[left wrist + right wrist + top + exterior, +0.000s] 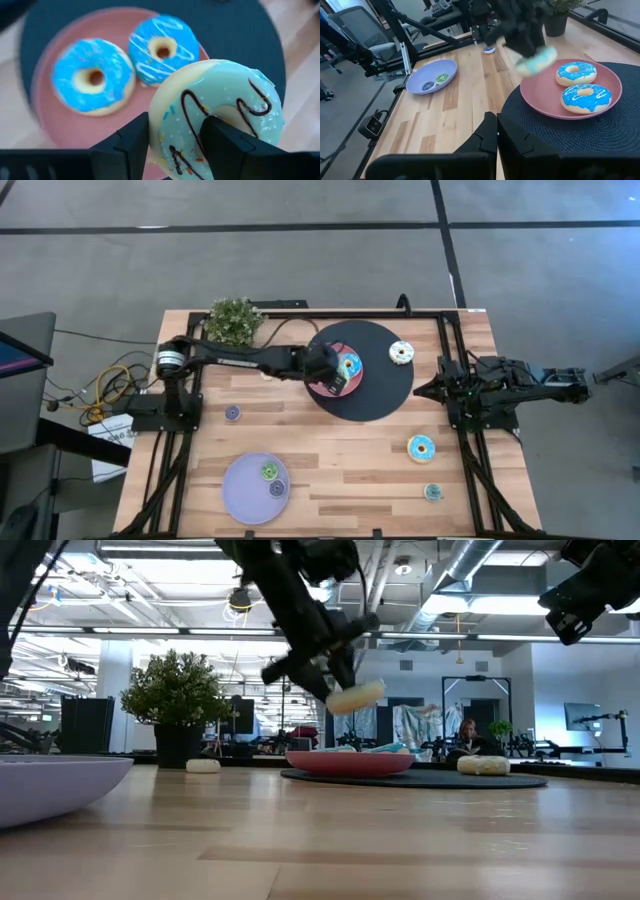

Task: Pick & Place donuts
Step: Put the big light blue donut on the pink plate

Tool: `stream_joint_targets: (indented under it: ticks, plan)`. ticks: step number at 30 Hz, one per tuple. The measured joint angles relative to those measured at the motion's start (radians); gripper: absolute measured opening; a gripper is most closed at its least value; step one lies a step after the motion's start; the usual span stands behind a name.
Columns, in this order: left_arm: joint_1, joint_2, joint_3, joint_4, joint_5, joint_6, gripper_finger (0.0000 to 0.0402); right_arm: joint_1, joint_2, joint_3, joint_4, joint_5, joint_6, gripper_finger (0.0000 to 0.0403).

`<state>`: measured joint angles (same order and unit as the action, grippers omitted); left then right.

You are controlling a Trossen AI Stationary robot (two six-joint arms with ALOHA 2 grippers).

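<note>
one mint donut (220,115) in left tool (175,145)

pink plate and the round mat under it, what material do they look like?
Pink plate: looks like matte plastic, judging by its smooth, even colour, thin raised rim and lack of glare. Round mat: dark woven fabric or vinyl, going by the fine ribbed weave across its surface. Neither is certain by look alone.
</note>
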<state>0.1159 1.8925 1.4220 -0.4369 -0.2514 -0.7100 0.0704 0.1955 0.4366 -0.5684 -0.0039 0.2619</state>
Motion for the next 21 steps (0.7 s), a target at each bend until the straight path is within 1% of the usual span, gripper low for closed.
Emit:
stream_joint_targets:
  ticks: [2,3,6,9,18,21]
  plan:
    - [0.007,0.043,0.040,-0.049,0.050,0.020,0.0162,0.000,0.000,0.000,0.000,-0.009,0.000,0.0000]
    - [0.009,0.066,0.061,-0.090,0.057,0.026,0.0162,0.000,0.000,0.000,0.000,-0.013,0.000,0.0000]
    - [0.010,0.119,0.115,-0.234,0.050,0.028,0.0162,0.000,0.000,0.000,0.000,-0.019,0.000,0.0000]
    - [0.013,0.145,0.142,-0.294,0.023,0.036,0.0162,0.000,0.000,0.000,0.000,-0.019,0.000,0.0000]
    - [0.028,0.156,0.147,-0.299,-0.022,0.018,0.0162,0.000,0.000,0.000,0.000,-0.018,0.000,0.0000]
    - [0.036,0.156,0.147,-0.298,-0.010,0.015,0.0162,0.000,0.000,0.000,0.000,-0.018,0.000,0.0000]
